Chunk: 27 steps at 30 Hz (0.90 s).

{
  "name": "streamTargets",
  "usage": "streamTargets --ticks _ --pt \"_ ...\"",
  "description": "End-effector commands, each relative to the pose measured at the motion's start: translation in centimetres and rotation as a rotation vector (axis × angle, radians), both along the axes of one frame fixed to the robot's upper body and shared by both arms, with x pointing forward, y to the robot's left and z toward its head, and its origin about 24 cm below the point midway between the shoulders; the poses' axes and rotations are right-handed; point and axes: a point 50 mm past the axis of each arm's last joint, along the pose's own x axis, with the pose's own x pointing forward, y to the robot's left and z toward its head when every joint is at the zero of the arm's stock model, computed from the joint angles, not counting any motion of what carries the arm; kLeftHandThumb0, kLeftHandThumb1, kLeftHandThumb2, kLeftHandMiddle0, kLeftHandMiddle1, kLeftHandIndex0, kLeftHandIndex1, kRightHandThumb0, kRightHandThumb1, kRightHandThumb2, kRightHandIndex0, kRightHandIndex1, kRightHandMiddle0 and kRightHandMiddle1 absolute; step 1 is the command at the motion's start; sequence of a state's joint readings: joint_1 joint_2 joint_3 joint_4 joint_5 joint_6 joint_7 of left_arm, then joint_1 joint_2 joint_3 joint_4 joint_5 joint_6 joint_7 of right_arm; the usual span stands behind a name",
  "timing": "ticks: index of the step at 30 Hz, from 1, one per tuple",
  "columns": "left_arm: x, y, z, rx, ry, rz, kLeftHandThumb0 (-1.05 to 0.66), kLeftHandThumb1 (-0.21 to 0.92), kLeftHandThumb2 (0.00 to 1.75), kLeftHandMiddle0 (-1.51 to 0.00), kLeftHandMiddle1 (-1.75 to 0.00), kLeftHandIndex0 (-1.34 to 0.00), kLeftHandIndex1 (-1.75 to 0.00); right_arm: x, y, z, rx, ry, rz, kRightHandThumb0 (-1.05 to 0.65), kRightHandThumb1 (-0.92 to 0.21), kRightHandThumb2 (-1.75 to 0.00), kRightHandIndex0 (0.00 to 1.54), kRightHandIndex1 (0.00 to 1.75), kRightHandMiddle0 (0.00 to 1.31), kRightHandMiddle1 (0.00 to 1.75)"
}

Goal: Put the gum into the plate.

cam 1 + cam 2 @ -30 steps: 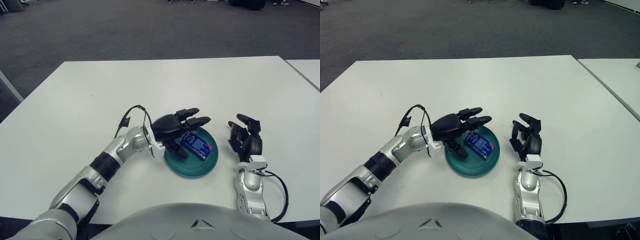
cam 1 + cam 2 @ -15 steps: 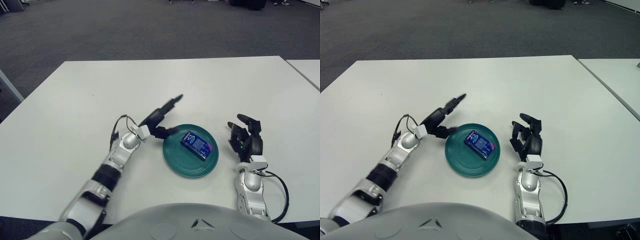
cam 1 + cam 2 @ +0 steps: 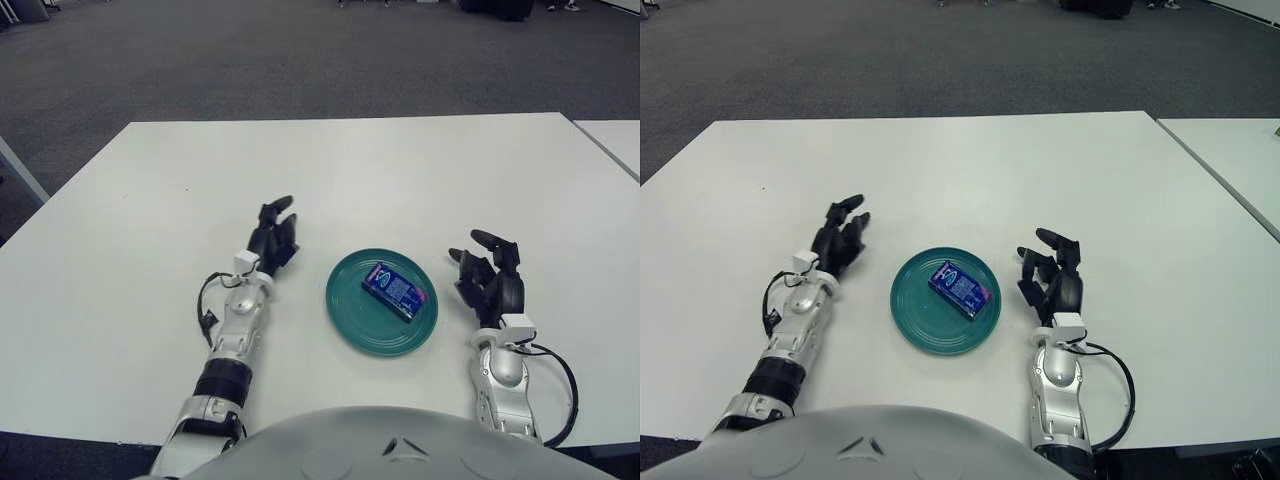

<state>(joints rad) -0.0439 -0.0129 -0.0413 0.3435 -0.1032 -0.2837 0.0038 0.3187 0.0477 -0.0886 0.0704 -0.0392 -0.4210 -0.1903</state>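
Note:
A blue gum pack lies flat inside the teal plate near the table's front middle. My left hand is to the left of the plate, apart from it, with its fingers relaxed and holding nothing. My right hand shows to the right of the plate, fingers loosely spread and empty. Neither hand touches the gum or the plate.
The white table stretches far behind the plate. A second white table's corner shows at the far right with a narrow gap between. Dark carpet lies beyond.
My left hand has drawn back from over the plate to the left of it, leaving the gum lying in the plate. The right hand has barely moved.

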Motion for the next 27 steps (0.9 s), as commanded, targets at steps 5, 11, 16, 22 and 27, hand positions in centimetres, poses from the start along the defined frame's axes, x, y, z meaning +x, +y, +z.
streamTargets --ticks 5,11,16,22,27 --pt "-1.8 -0.7 0.3 0.027 -0.022 0.038 -0.8 0.92 0.86 -0.37 -0.76 -0.21 -1.19 -2.7 -0.4 -3.1 0.022 0.192 -0.024 -0.48 -0.89 -0.71 0.53 0.83 0.13 1.22" --pt "-3.0 -0.6 0.2 0.054 -0.009 0.052 -0.78 0.92 0.88 -0.39 -0.79 -0.24 -1.18 -2.7 -0.4 -3.1 0.024 0.196 -0.026 -0.47 -0.89 -0.72 0.53 0.84 0.12 1.21" --pt "-4.8 1.1 -2.1 0.109 0.075 0.063 -0.76 0.92 0.93 -0.43 -0.91 -0.28 -1.2 -2.7 -0.4 -3.1 0.025 0.2 -0.027 -0.47 -0.88 -0.73 0.53 0.84 0.11 1.21" --pt "-6.0 0.8 -3.2 0.129 0.104 0.036 -0.76 0.92 0.95 -0.47 -1.09 -0.35 -1.29 -2.9 -0.6 -3.0 0.023 0.204 -0.027 -0.49 -0.88 -0.73 0.52 0.83 0.11 1.22" --pt "-6.8 0.5 -3.8 0.122 0.125 0.014 -0.76 0.92 0.94 -0.48 -1.18 -0.35 -1.35 -2.9 -0.8 -3.0 0.022 0.21 -0.027 -0.48 -0.88 -0.73 0.52 0.83 0.12 1.23"
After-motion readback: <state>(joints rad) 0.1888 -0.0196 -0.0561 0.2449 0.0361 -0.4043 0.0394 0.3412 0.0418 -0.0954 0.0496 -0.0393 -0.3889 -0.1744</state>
